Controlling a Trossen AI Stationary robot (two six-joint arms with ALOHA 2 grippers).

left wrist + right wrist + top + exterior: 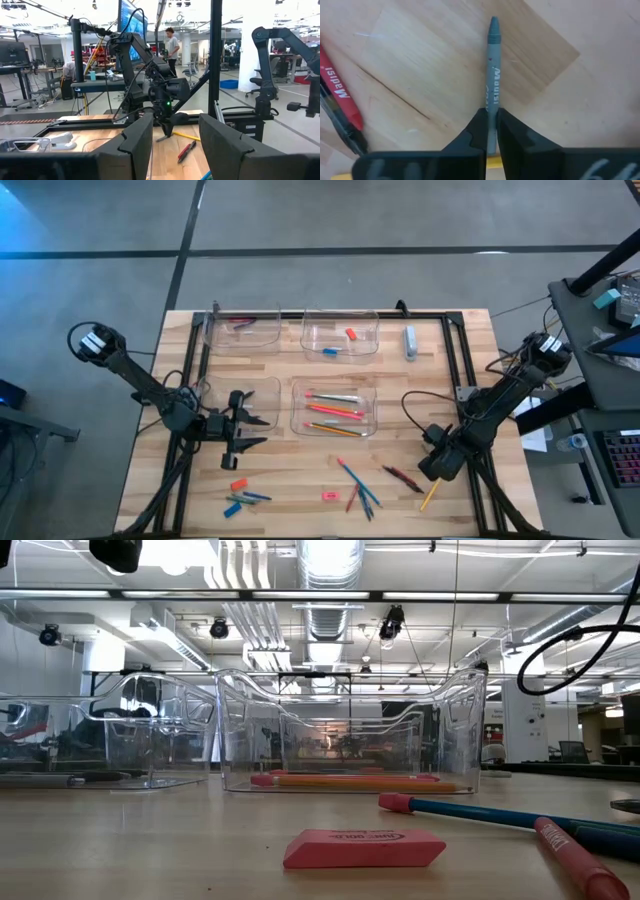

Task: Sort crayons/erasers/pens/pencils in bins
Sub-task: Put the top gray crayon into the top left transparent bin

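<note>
The right wrist view shows the right gripper with its fingers pressed together on the lower end of a grey-blue crayon, which lies flat on the wooden table. The pinch at one end probably leaves most of the stick free to go into a bin first. Beside it lies a red crayon over a dark pen, untouched.

From above, this gripper sits at the near right of the table, next to a yellow pencil and a dark pen. The left gripper waits at the near left, fingers spread apart and empty, held high and overlapping the near-left bin in this view.

Pencils already lie in the near middle bin, erasers in the far middle bin. More crayons, a pink eraser and sticks remain loose along the near edge.
</note>
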